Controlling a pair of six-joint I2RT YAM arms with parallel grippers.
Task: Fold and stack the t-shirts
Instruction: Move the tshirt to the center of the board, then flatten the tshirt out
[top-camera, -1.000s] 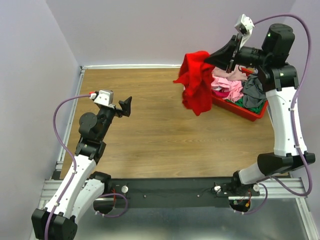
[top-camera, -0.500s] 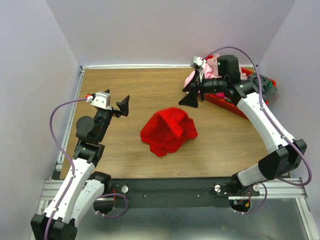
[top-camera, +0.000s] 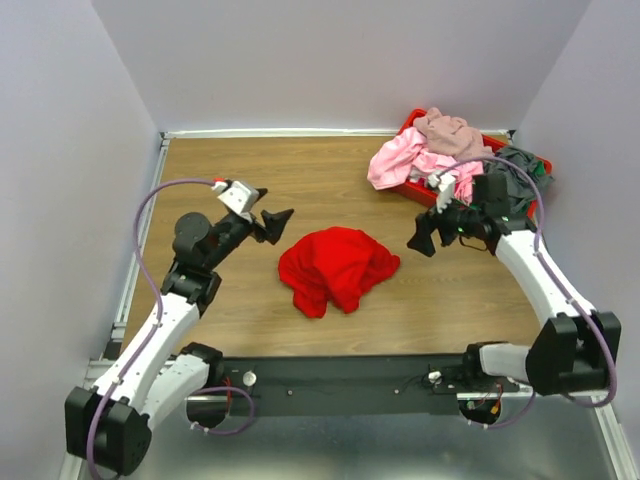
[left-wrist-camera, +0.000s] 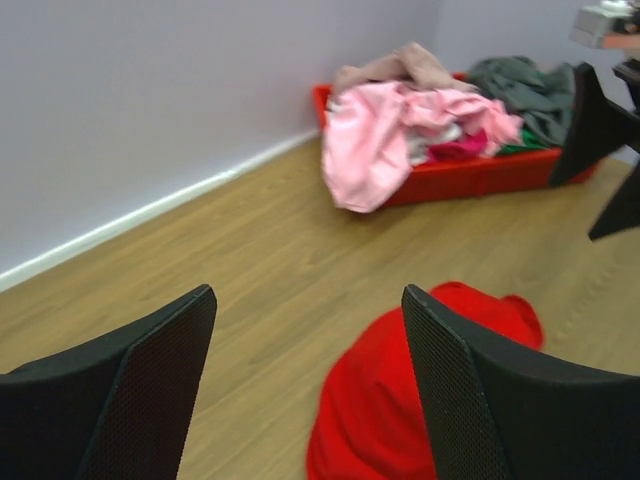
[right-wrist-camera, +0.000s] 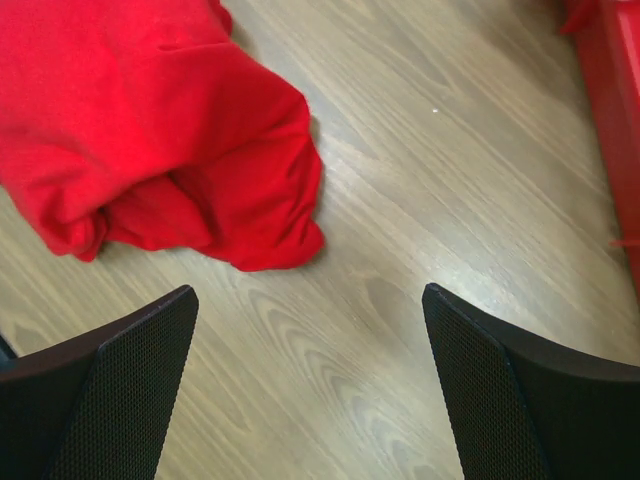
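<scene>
Red t-shirt (top-camera: 335, 268): crumpled heap, flat on wood table (top-camera: 250, 170), near middle, between both arms. Left gripper (left-wrist-camera: 308, 300): fingers wide apart, nothing inside, up in air just left of heap, pointing level toward far right. Right gripper (right-wrist-camera: 310, 292): fingers wide apart too, nothing inside, above bare wood just right of heap. Far right corner: red tray (left-wrist-camera: 470, 180) piled with more t-shirts. Pink one (top-camera: 395, 160) hanging over tray wall, mauve-beige one (top-camera: 450, 132) on top, grey one (top-camera: 520, 165) at right side.

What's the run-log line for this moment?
red t-shirt: crumpled on table, unfolded | left gripper: jaws open, empty | right gripper: jaws open, empty | other t-shirts: heaped in red tray
</scene>
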